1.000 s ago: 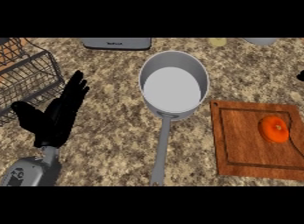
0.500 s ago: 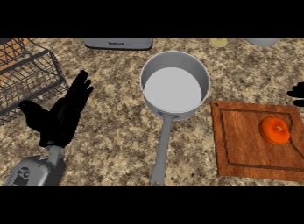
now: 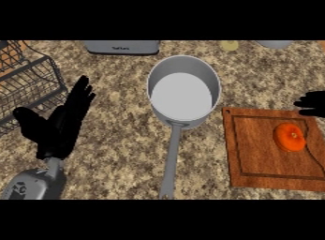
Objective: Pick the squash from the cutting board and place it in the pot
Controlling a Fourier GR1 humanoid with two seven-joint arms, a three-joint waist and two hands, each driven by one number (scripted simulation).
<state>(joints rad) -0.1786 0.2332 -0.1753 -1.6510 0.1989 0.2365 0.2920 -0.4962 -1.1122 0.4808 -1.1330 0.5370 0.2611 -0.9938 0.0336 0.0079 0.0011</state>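
An orange squash point(image 3: 290, 137) lies untouched on the wooden cutting board point(image 3: 262, 164), at the right of the speckled worktop point(image 3: 116, 136). Just beyond the board's far right corner, the robot's right hand point(image 3: 320, 104) has come further into view from the right edge over the last second, fingers relaxed and holding nothing; the reach seems only begun. The empty grey pot point(image 3: 183, 90) waits left of the board, handle toward the robot. The left hand point(image 3: 57, 123) rests open at far left.
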